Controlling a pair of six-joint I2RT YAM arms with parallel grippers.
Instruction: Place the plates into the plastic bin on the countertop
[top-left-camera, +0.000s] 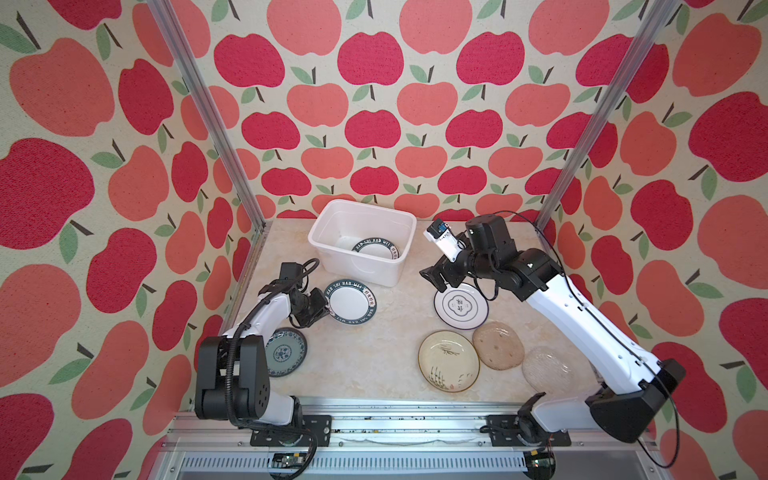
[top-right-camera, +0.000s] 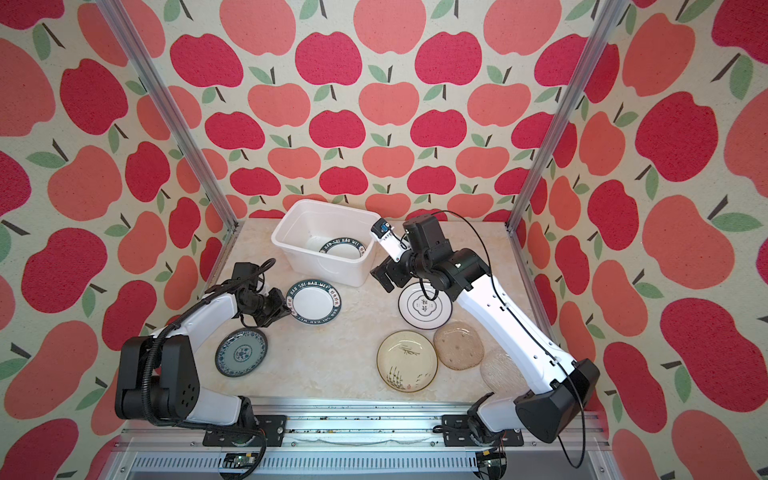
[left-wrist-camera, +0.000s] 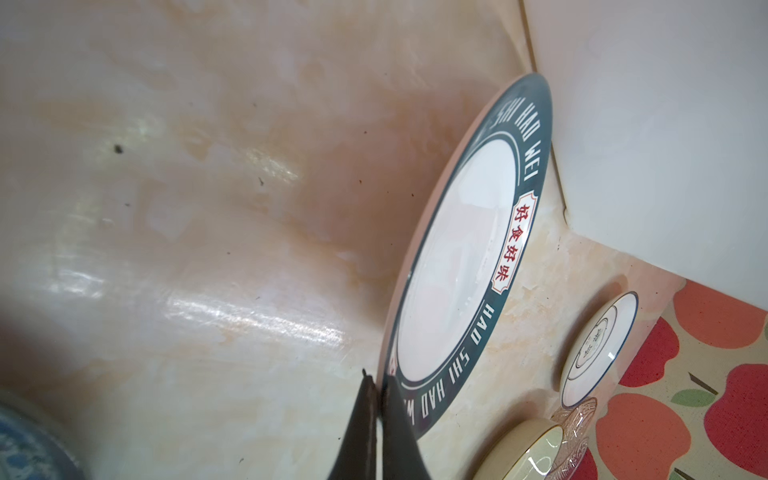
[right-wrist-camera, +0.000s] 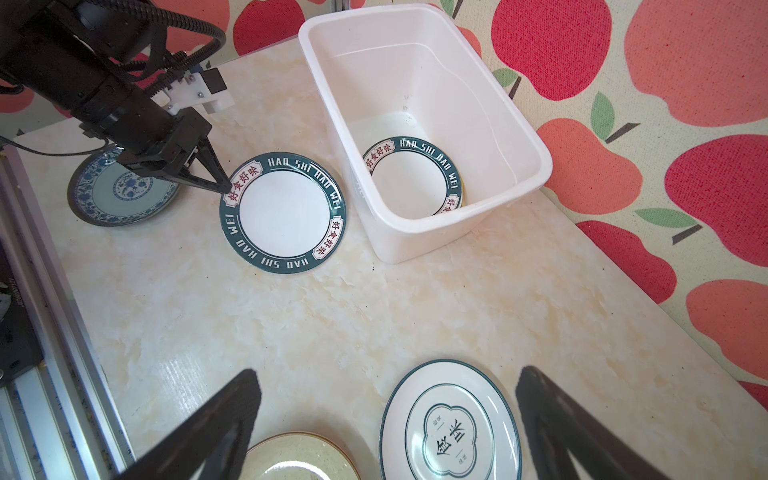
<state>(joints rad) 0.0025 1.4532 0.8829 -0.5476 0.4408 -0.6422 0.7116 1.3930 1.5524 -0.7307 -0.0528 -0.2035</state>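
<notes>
Apple-print walls (top-left-camera: 374, 124) on three sides; marbled desk (top-left-camera: 365, 353) between aluminium rails (top-left-camera: 374, 419).

Closed tight: left fingers (left-wrist-camera: 361, 428), pinching near rim of green-lettered plate (top-left-camera: 350, 302), left of centre in both top views. Cannot tell whether plate is clear of desk yet. Spread wide, empty: right fingers (right-wrist-camera: 216, 428), hovering over emblem plate (top-left-camera: 461, 306), right of centre.

Just above held plate in frame: plastic bin (top-left-camera: 365, 272), plate's far rim close to its front wall. Inside, at lower right of bin floor: one matching plate (top-left-camera: 375, 251).

Progress, judged: one in, six out. Outside: held plate, emblem plate, blue-patterned plate (top-left-camera: 284, 352) lower left and partly under left arm (top-left-camera: 257, 316), cream plate (top-left-camera: 449, 360), amber glass plate (top-left-camera: 498, 345), and clear glass plate (top-left-camera: 546, 370) lower right.

Room: left half of bin floor bare. Tall wall to clear, so lift before crossing. Open desk at centre. Left arm and right arm (top-left-camera: 582, 316) both close to bin front; crowding likely if moved together.
</notes>
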